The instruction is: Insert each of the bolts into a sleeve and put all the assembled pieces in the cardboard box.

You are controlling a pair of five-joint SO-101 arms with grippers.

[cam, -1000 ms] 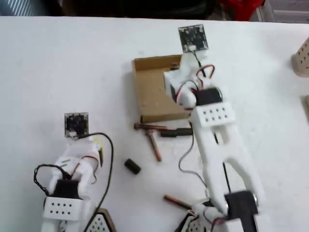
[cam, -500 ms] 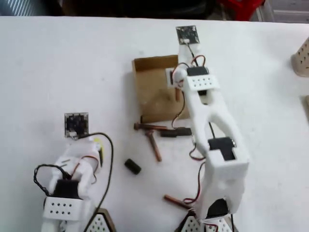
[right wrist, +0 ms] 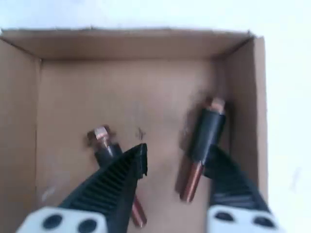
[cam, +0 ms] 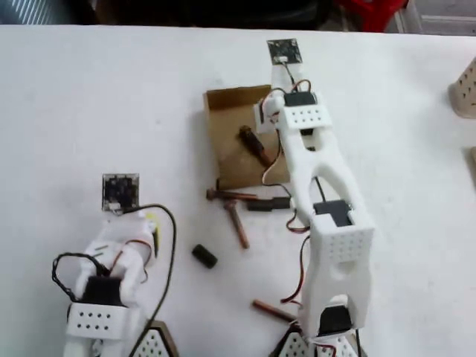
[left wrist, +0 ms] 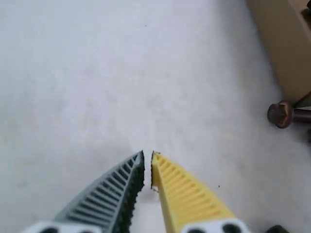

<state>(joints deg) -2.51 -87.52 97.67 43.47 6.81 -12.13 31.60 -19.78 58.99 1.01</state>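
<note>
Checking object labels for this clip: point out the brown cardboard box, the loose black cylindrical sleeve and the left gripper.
Brown cardboard box (cam: 225,145), high view, bare floor.
Loose black cylindrical sleeve (cam: 204,256), high view, its side.
Left gripper (left wrist: 148,155), left wrist view, between its fingertips.

surface: white table (cam: 111,97) | on it: cardboard box (cam: 223,160), copper bolts (cam: 238,223), loose black sleeve (cam: 204,256)
</note>
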